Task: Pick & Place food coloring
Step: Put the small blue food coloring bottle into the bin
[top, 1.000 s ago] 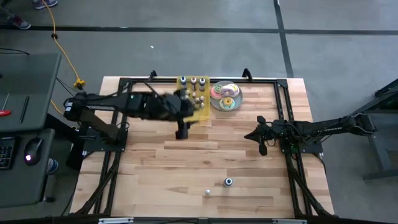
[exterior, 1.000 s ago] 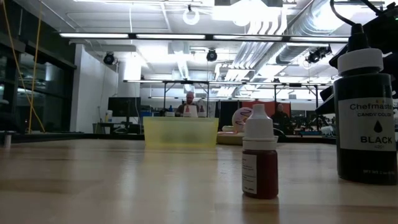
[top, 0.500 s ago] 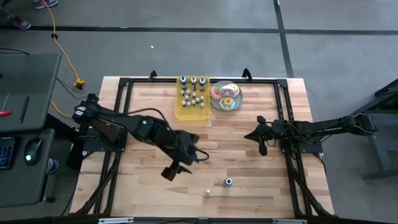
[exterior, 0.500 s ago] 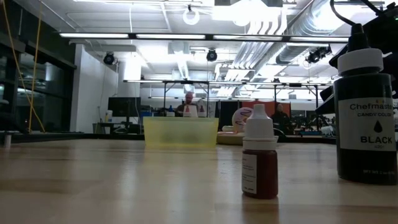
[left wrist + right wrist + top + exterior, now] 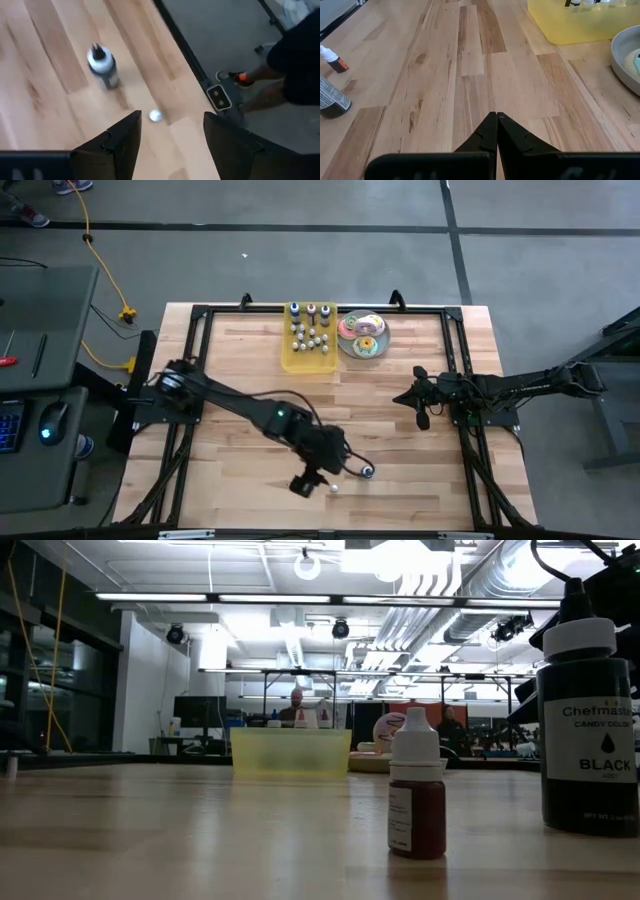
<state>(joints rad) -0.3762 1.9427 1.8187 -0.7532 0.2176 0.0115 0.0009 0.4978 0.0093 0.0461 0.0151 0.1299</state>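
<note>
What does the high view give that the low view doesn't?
High view only: both arms, the left end effector open beside the small bottle, the right end effector shut and idle at the right side, and the bottles standing in the yellow tray next to the doughnut plate.
Low view only: the black bottle's label and the small bottle's dark red contents.
Both: the tray, the plate, the two loose bottles and the wooden table.
</note>
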